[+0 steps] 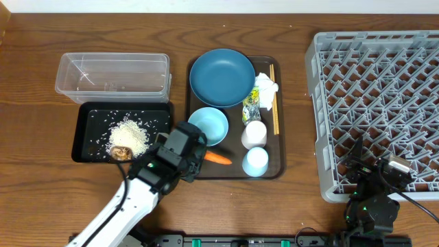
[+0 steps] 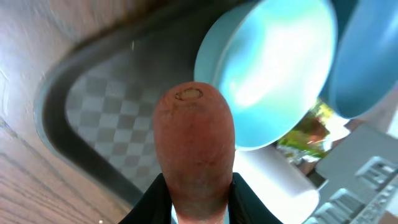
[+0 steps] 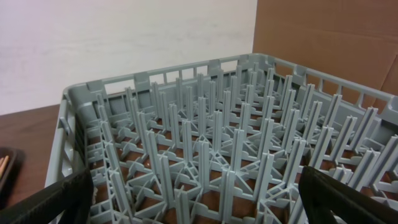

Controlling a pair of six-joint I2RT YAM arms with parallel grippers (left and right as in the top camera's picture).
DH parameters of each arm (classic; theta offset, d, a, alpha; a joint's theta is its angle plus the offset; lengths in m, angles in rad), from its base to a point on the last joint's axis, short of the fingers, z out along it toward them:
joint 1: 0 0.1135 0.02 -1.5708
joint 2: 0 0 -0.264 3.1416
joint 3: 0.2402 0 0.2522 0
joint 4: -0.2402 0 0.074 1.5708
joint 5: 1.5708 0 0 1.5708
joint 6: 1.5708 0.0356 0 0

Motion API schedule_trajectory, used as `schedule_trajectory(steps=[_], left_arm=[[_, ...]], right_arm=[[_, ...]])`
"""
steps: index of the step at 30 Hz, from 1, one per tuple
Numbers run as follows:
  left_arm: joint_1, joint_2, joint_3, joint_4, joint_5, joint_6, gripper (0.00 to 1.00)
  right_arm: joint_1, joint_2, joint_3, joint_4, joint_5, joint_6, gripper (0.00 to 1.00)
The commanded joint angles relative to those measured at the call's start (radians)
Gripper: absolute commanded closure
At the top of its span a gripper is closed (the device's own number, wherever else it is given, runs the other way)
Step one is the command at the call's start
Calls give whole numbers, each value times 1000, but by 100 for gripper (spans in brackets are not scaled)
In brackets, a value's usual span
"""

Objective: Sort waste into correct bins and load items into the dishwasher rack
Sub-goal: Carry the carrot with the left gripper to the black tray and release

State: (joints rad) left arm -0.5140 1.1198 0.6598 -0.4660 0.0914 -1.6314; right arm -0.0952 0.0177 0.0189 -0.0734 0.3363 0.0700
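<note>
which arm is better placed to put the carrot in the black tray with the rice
Left. The left gripper is shut on the carrot, just beside the black tray. The right gripper is open and empty, far off at the dishwasher rack.

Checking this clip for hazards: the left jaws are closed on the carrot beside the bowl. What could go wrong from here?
1. The left jaws grip the carrot near one end, so it may pivot or slip out during the lift.
2. The light blue bowl sits right beside the carrot; swinging it toward the black tray could clip the bowl's rim.
</note>
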Motion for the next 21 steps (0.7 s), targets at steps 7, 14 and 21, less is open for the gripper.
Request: schedule_trajectory(steps=[7, 14, 21], left_arm=[[251, -76, -6, -3, -33, 248, 80], [504, -75, -6, 7, -80, 373, 80], [676, -55, -6, 102, -83, 478, 80]], right_arm=[[-3, -2, 5, -13, -4, -3, 1], [-3, -2, 5, -13, -4, -3, 1], [-3, -2, 5, -13, -4, -3, 1]])
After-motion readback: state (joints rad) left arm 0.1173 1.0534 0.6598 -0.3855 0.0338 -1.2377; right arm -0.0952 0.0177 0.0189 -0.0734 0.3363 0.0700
